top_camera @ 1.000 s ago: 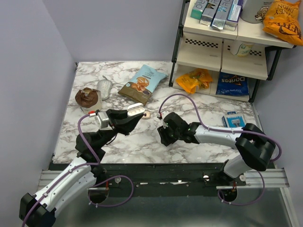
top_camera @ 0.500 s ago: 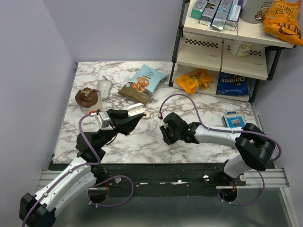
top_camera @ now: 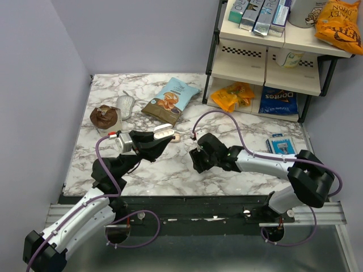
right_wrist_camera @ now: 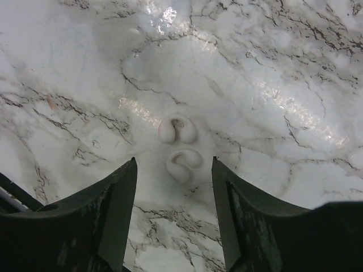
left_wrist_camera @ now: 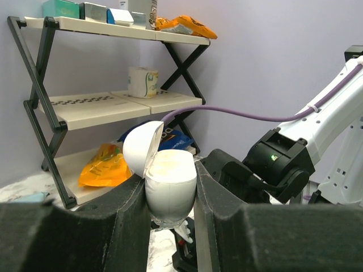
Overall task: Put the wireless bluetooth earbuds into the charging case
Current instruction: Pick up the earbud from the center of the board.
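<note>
The charging case [left_wrist_camera: 170, 184], white with its lid tipped open to the left, stands upright between the fingers of my left gripper [left_wrist_camera: 170, 195], which is shut on it. From above, the case [top_camera: 162, 132] is held over the table's middle-left by the left gripper [top_camera: 159, 138]. Two wireless bluetooth earbuds lie on the marble: one [right_wrist_camera: 177, 129] farther off, the other [right_wrist_camera: 184, 164] level with the fingertips of my open right gripper [right_wrist_camera: 174, 170], touching neither finger. In the top view the right gripper [top_camera: 197, 162] points down and hides the earbuds.
Behind the left arm lie a brown wrapped muffin [top_camera: 105, 117], a silver packet [top_camera: 125, 105] and a snack bag [top_camera: 171, 101]. A shelf rack [top_camera: 266, 59] stands at back right with an orange bag [top_camera: 237, 95] and a blue chip bag [top_camera: 278, 101]. A small blue box [top_camera: 281, 144] lies at the right.
The right wrist has shifted slightly up and right over the same spot on the table. The left arm has kept still with the case.
</note>
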Motion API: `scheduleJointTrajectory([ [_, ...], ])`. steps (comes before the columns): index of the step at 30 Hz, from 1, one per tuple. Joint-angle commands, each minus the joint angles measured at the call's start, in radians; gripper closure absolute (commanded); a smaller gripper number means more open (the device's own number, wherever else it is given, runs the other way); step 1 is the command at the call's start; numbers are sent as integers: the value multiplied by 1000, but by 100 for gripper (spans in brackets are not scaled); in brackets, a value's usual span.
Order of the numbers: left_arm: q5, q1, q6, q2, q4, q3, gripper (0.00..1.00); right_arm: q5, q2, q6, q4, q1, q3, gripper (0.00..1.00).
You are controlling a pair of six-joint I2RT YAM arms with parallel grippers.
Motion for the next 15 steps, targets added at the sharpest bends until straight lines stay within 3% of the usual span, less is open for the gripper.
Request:
scheduleJointTrajectory([
  [1, -10, 0, 7, 4, 19, 14, 100, 11, -11, 10, -13, -6, 36, 36],
  [6, -10, 0, 6, 2, 13, 12, 100, -15, 8, -1, -13, -5, 54, 44],
  [15, -11, 0, 3, 2, 13, 8, 100, -100, 37, 11, 2, -5, 51, 45],
])
